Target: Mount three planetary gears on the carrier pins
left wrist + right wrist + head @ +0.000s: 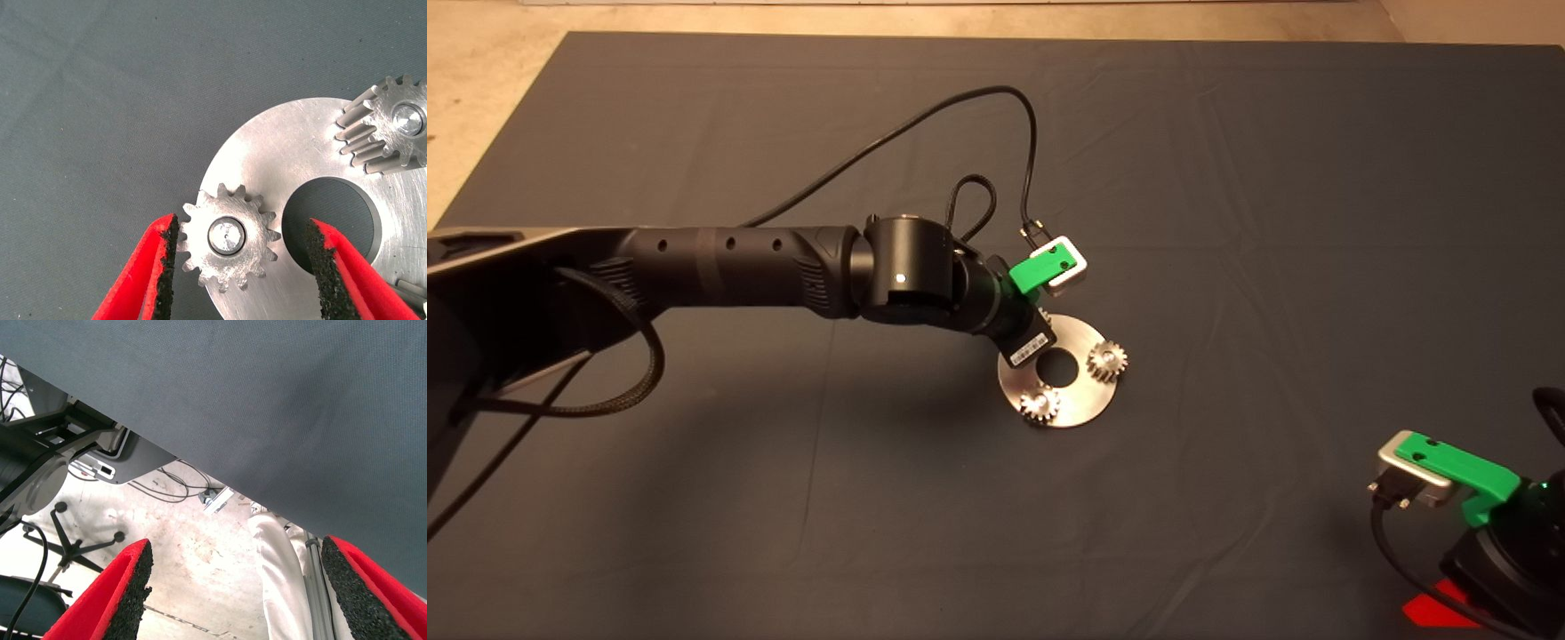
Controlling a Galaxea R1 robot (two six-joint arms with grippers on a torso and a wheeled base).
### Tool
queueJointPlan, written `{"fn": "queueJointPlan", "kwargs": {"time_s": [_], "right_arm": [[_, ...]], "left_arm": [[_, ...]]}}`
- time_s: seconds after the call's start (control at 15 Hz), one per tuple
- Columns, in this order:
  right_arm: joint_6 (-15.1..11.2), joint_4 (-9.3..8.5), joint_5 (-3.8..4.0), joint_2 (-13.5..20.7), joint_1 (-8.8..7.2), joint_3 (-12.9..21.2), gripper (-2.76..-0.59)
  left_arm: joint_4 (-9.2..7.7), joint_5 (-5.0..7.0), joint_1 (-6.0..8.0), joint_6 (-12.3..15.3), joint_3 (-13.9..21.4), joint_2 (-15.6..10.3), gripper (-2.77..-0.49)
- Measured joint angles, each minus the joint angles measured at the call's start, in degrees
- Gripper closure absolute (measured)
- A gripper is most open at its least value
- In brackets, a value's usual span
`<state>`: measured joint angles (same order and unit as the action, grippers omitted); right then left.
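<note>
The shiny round disc (1080, 404) lies mid-mat, and two planetary gears (1107, 360) (1040, 404) sit on its carrier pins. My left gripper (243, 227) hangs over the disc's far-left edge and hides that part in the head view. In the left wrist view it stands open around a third gear (227, 243), which is seated on a pin whose silver tip shows in the bore. One pad (167, 253) is at the gear's teeth, while the other pad (323, 267) stands apart over the central hole (333, 220). Another mounted gear (393, 127) shows further along the disc.
My right gripper (1440, 609) waits open at the lower right edge of the dark mat (1227, 178). Its wrist view shows the mat's edge, the floor beyond, a chair base (73, 543) and cables. A black cable (925, 124) loops above the left arm.
</note>
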<state>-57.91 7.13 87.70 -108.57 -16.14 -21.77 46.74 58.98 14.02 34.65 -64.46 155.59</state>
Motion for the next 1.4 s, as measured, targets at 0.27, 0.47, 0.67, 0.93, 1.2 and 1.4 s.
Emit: {"fn": "queueJointPlan", "kwargs": {"time_s": [0.27,0.47,0.67,0.93,1.2,1.4], "right_arm": [[0.0,0.13,0.0,0.0,0.07,0.0,-1.86],[0.0,0.28,0.01,-0.15,0.1,0.0,-1.86],[0.0,0.35,-0.02,-1.63,0.41,0.0,-1.86],[-0.62,0.39,0.04,-4.43,2.31,0.0,-1.86],[-5.31,0.78,-0.02,-12.14,4.78,0.37,-1.86],[-8.68,2.15,0.17,-18.6,6.03,0.63,-1.86]], "left_arm": [[-4.61,0.62,1.74,0.05,0.09,0.09,-1.44],[-8.94,5.76,3.3,0.05,2.13,0.1,-1.59],[-11.29,10.49,4.39,0.66,6.11,-0.8,-1.77],[-15.59,18.29,4.41,2.4,8.83,-4.75,-1.92],[-21.62,27.27,4.41,4.13,12.8,-9.87,-1.92],[-24.8,28.48,4.41,8.71,20.65,-14.87,-1.92]]}}
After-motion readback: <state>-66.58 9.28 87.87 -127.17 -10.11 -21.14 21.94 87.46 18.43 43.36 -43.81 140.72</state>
